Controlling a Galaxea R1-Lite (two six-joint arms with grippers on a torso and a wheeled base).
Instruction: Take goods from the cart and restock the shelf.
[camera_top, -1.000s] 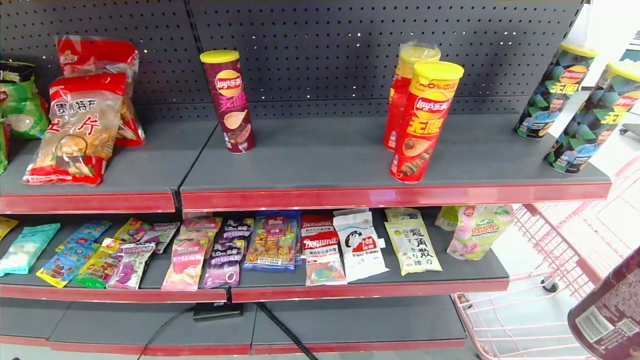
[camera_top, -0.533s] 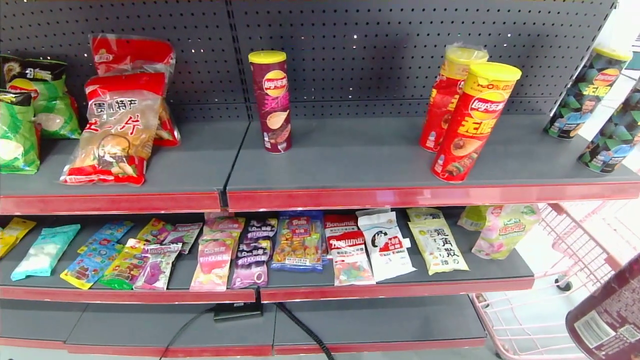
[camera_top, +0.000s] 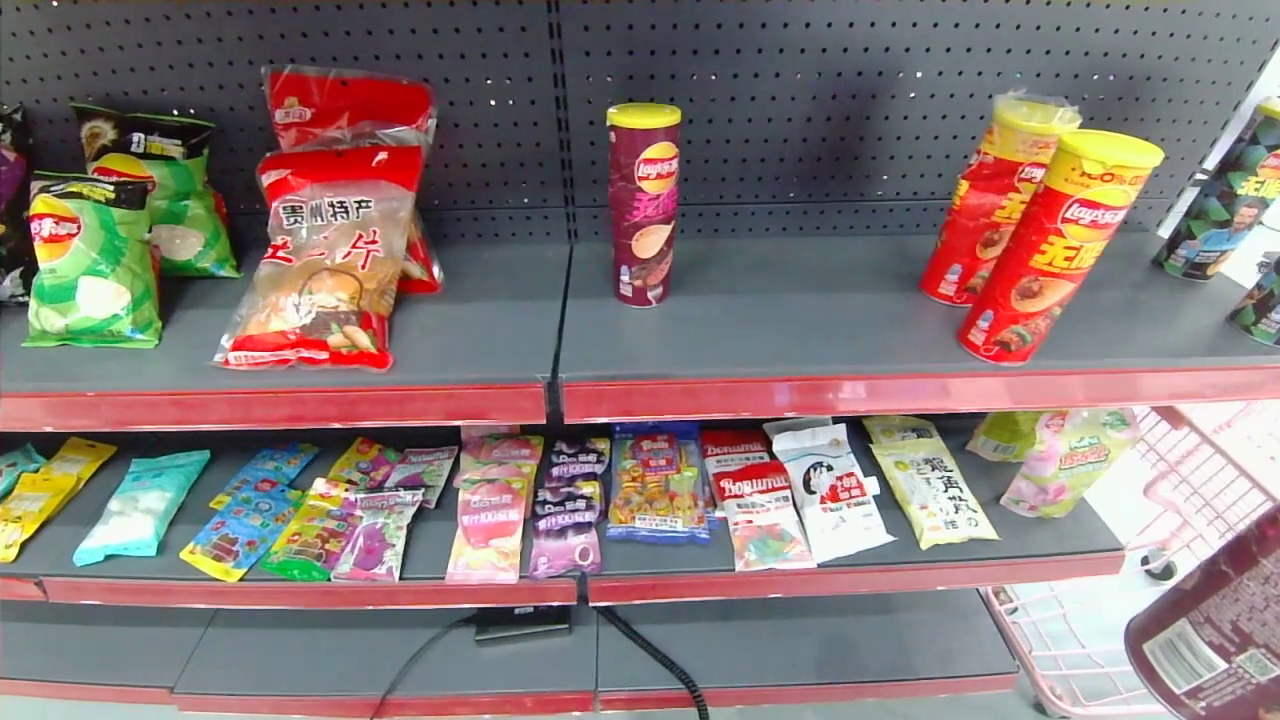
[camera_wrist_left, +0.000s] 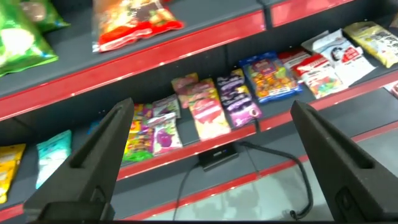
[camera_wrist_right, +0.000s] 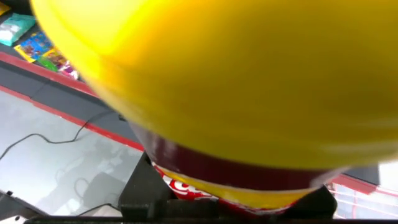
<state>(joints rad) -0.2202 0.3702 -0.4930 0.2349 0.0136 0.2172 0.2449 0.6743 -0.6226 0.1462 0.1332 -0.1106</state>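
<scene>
Dark pegboard backs the shelf (camera_top: 800, 330) in the head view, its boards grey with red front edges. On the top board, from left to right of frame, stand green chip bags (camera_top: 95, 260), red snack bags (camera_top: 320, 260), one upright maroon can (camera_top: 643, 205), two red cans (camera_top: 1050, 240) and dark green cans (camera_top: 1215, 220) cut by the right edge. The middle board carries rows of flat candy packets (camera_top: 490, 510). A black cable (camera_top: 650, 650) trails over the lowest board. The pink wire cart (camera_top: 1080, 640) sits in the lower right corner. In front of it is the held chip can (camera_top: 1215, 640), maroon and tilted, with its side slanting up toward the right edge. A barcode and a square code show on its label.

The left wrist view shows the left gripper (camera_wrist_left: 211, 155) with its two dark fingers (camera_wrist_left: 93, 162) spread wide and nothing between them. Beyond them are the candy packets and the cable.

The right wrist view shows the held chip can's yellow lid (camera_wrist_right: 236, 74) facing the camera, so the can's long axis runs away from the lens. Its maroon body with a red and yellow label sits between the dark fingers (camera_wrist_right: 143, 193) of the right gripper (camera_wrist_right: 230, 199), which clamp it. The head view shows only the can's side; this view gives its lid end.
</scene>
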